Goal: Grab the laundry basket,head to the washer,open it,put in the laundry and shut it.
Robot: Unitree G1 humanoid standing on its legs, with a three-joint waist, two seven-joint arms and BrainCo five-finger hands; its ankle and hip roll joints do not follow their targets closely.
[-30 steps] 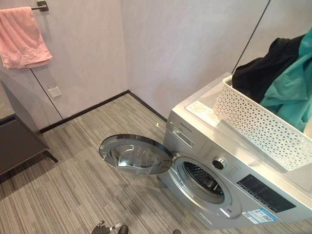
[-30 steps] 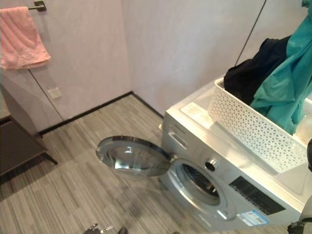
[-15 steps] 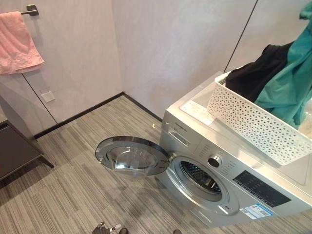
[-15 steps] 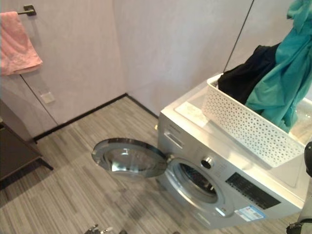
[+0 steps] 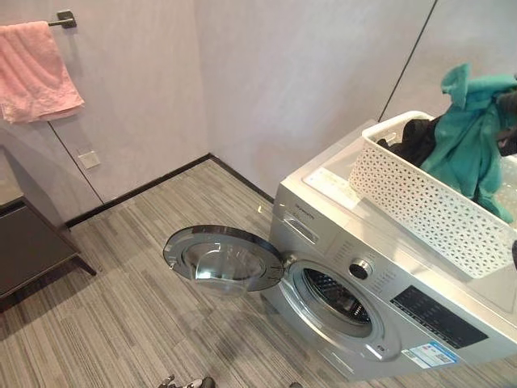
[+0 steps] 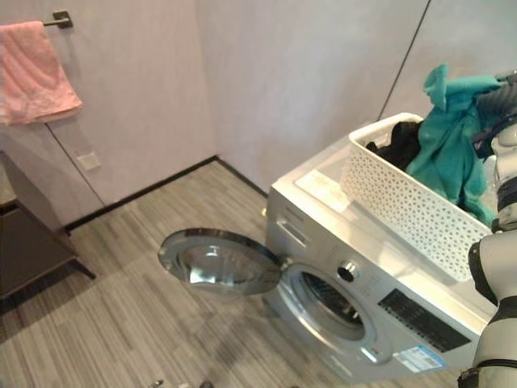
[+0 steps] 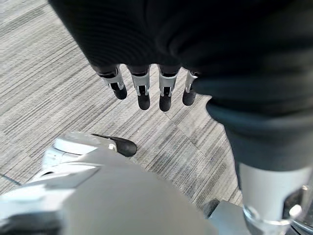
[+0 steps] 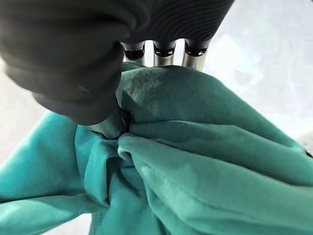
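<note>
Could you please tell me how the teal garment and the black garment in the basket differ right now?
The teal garment is lifted above the rim, bunched in the right hand; the black garment lies low inside the basket, untouched. The teal one shows much more cloth than the black. Both are still over the basket on the washer.

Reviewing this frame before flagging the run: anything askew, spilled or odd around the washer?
Nothing spilled or damaged. The washer door hangs wide open. The white basket sits on the washer top, with the teal garment bunched above its rim, gripped by the right hand. The left hand hangs relaxed over the floor.
</note>
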